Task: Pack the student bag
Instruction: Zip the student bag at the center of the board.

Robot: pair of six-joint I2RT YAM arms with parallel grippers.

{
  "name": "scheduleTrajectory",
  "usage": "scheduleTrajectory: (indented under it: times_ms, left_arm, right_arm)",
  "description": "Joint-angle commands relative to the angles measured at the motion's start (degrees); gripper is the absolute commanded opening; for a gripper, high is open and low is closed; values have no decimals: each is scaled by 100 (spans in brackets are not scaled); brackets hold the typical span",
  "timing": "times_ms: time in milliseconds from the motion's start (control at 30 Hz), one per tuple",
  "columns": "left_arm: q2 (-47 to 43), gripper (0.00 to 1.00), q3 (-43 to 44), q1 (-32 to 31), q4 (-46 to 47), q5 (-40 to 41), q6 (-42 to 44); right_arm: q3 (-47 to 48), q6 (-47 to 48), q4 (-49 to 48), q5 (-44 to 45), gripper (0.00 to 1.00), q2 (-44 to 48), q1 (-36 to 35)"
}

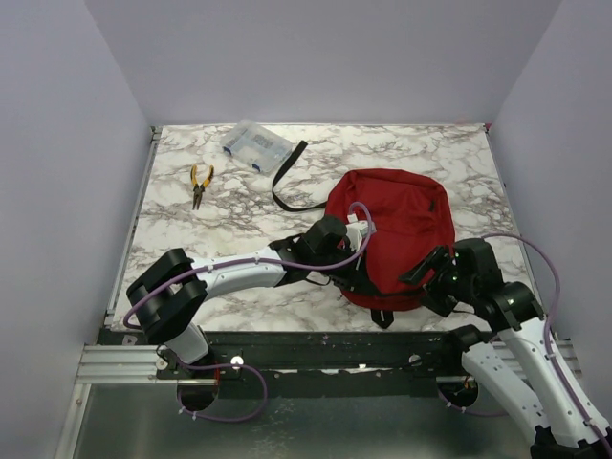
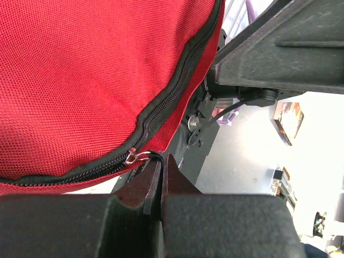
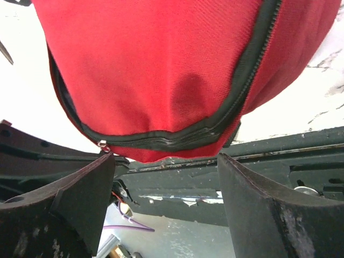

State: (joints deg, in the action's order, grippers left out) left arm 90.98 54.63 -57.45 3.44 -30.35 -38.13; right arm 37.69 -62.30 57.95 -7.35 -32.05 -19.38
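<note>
The white marble-patterned surface [image 1: 239,206] carries the dark red soft fabric student bag [image 1: 392,229] by its near edge, right of middle. The right claw [image 3: 166,161] hangs released, its fingers spread before the bag's bottom seam. The left claw [image 2: 161,164] is clenched, seemingly pinching the small black-tabbed zip pull [image 2: 138,157]. The zip looks closed, so opening is probably in hand. Next, the right claw should brace the fabric while the pull is drawn along the zip.

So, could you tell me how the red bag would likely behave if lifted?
Probably floppy: the bag is soft, creased woven fabric, so it would likely sag. The coarse weave should grip rather than slip. Lying flat, it seems unlikely to roll.
</note>
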Motion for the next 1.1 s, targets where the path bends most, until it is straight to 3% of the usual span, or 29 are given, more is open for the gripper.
scheduleTrajectory:
  times_ms: [0, 167, 300, 467, 600, 633, 767, 833, 967, 1067]
  left_arm:
    - [-114, 0, 22, 6, 260, -156, -9]
    - [-64, 0, -14, -5, 521, -267, -237]
    - [91, 0, 37, -62, 861, -566, -442]
    - [151, 0, 58, -123, 1024, -704, -564]
    - [168, 0, -45, -141, 1053, -656, -524]
    - [144, 0, -117, -108, 1054, -609, -503]
    - [-68, 0, -565, 391, 1053, -675, -415]
    - [-185, 0, -878, 993, 1045, -787, -332]
    - [-218, 0, -1125, 2194, 776, -920, 6]
    - [86, 0, -832, 2535, 593, -1106, 158]
  right_arm:
    - [160, 149, 462, -283, 81, -16, 23]
    - [-414, -1016, 211, -925, 80, 501, 22]
    - [-581, -1434, -4, -725, 78, 583, 25]
    - [-940, -2052, -660, -564, 64, 291, 22]
    - [-921, -2163, -998, -429, 8, 105, 23]
    - [-856, -2087, -914, -331, 1, 82, 22]
    - [-470, -1739, -264, 538, 1, 127, 26]
    - [-431, -1728, -40, 1059, 1, 281, 28]
    - [-581, -1807, -63, 1274, 1, 796, 22]
    - [-691, -1812, -152, 1261, 0, 1054, 22]
